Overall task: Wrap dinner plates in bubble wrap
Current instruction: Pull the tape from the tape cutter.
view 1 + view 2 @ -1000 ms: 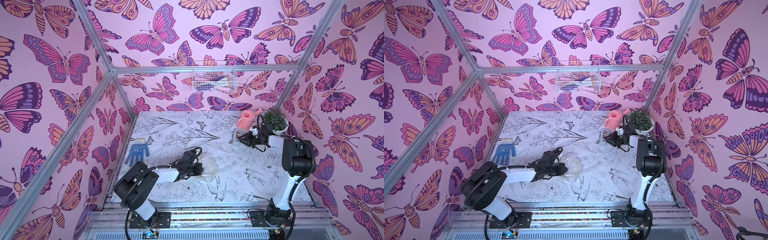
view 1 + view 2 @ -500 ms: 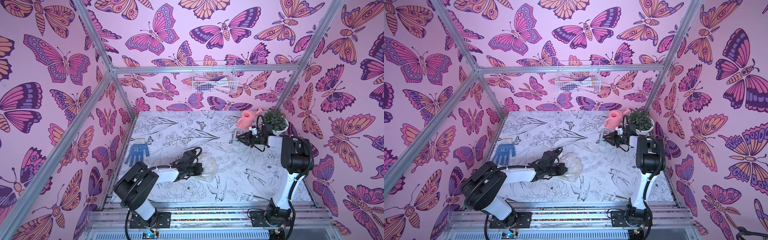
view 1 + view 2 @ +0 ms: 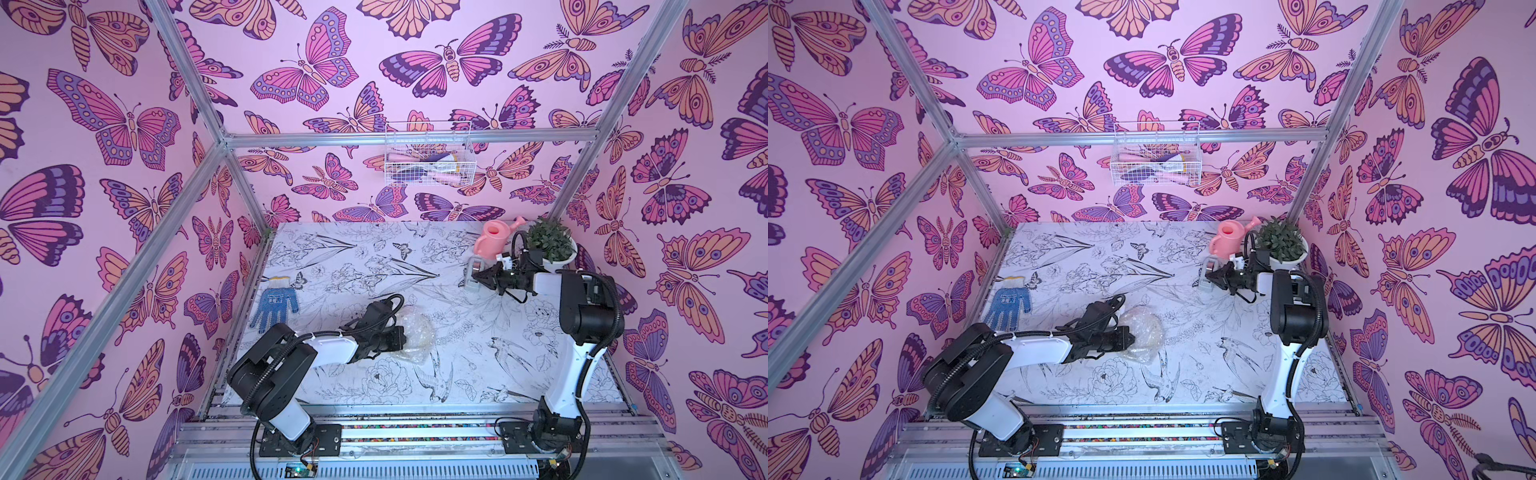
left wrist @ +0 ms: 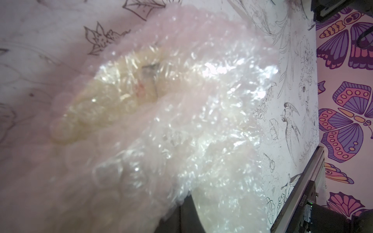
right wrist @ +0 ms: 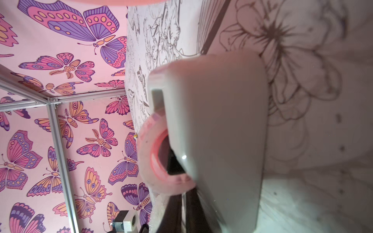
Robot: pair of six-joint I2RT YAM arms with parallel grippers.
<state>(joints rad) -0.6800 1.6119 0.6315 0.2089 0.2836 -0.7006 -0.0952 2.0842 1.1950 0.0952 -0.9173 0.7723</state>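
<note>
Bubble wrap over the plate: my left gripper is pinching it; my right gripper is resting closed against the tape dispenser.

Seven singles and one pair are showing.
One plate, one bubble wrap sheet, one blue glove, one pink watering can, one potted plant, one tape dispenser and one wire basket are sitting in view; the left arm and right arm are making two.
</note>
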